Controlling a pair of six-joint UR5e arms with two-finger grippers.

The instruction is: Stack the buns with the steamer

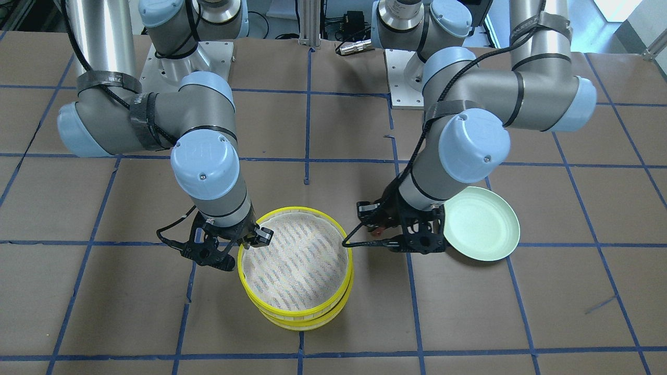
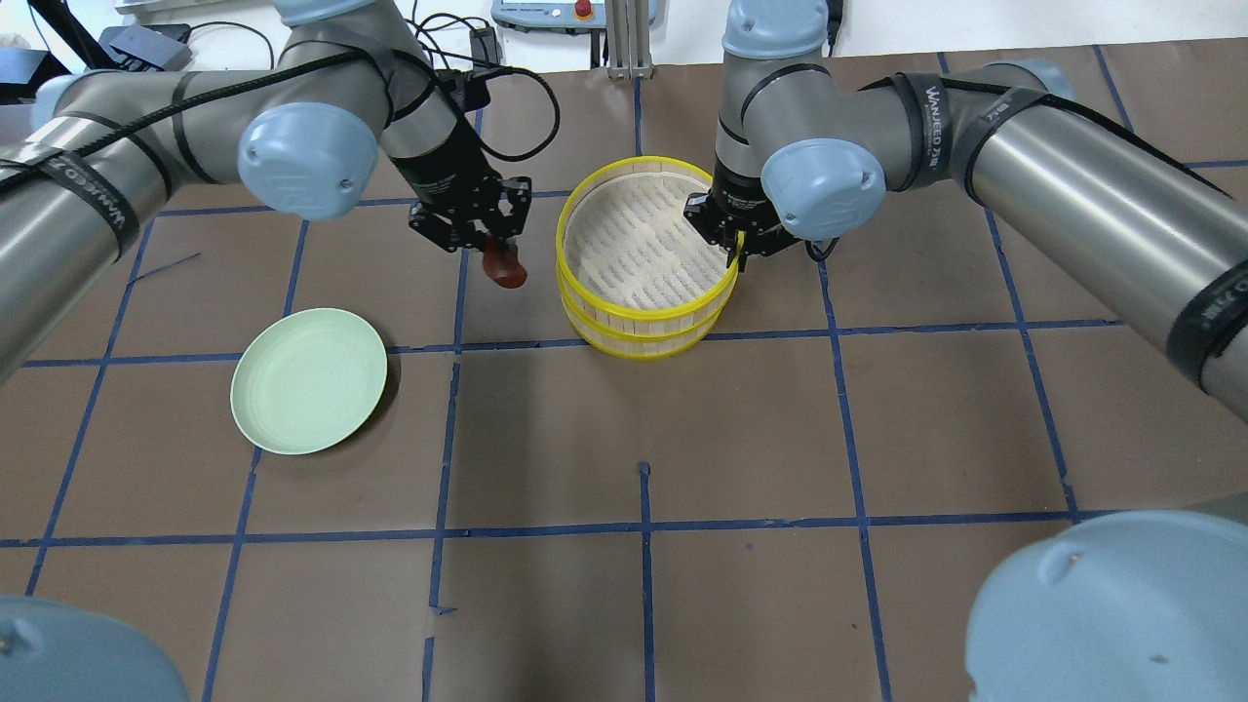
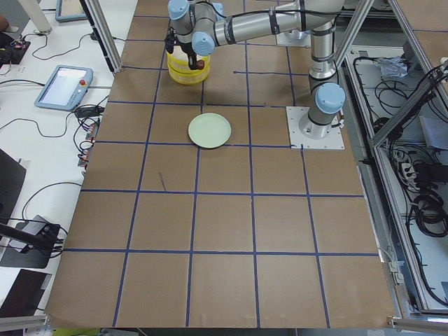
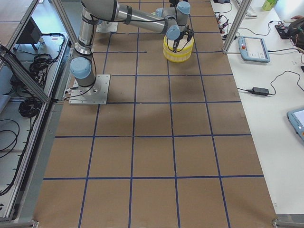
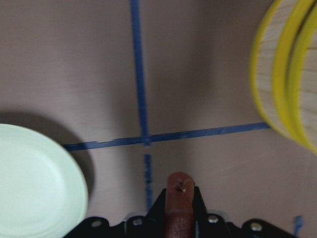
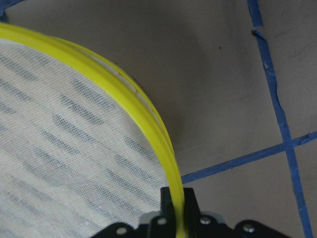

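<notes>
Left gripper clamps dark oval bun, its long axis pointing downward

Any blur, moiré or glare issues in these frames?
Left wrist view: yellow-rimmed stacked steamer baskets smeared, dark reddish-brown oval bun in the left gripper soft. Front-facing view: coloured moiré stripes on the steamer's mesh floor. Overhead view: sharp; pale green plate throws a soft shadow.

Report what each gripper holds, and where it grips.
Left gripper: dark reddish-brown oval bun, pinched at one end. Right gripper: yellow-rimmed round steamer basket, clamped on its top rim.
</notes>
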